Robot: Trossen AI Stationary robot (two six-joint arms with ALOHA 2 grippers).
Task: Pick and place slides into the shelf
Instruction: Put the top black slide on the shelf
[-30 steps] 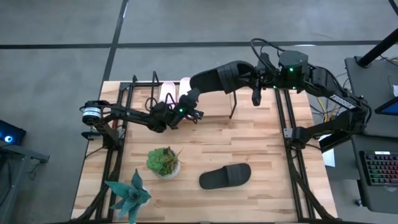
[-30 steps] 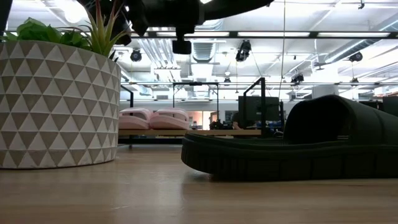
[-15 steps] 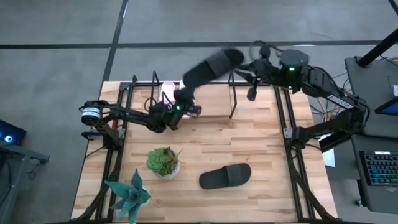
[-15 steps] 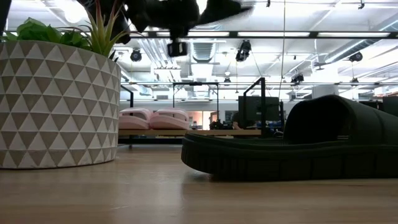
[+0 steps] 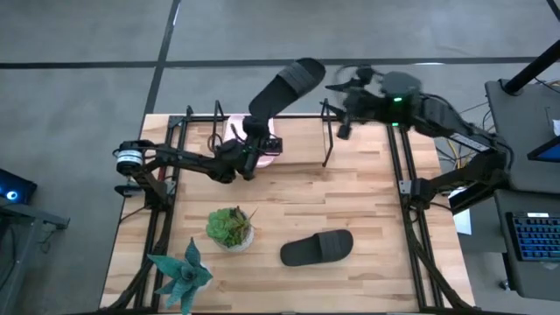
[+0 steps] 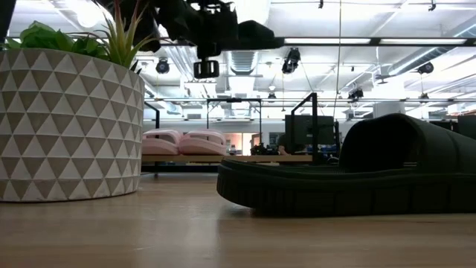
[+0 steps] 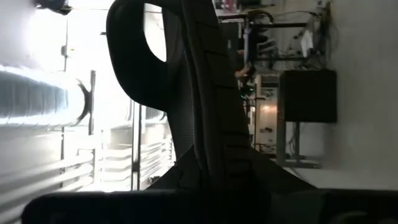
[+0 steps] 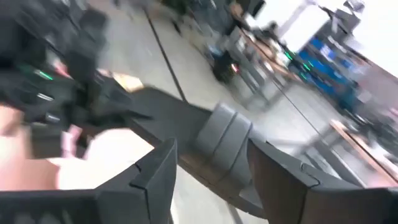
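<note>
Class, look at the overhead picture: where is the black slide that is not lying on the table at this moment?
The black slide is held aloft by the left gripper, at the table's far edge above the pink slides on the shelf.

Two black slides (image 5: 284,85) (image 5: 318,248), pale pink pair (image 6: 183,142), triangle-patterned white-and-grey pot (image 6: 67,126).

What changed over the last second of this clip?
The right gripper let go of the black slide and drew back to the right. The left gripper kept hold and swung its free end up past the table's far edge. The other black slide and the plants stayed put.
</note>
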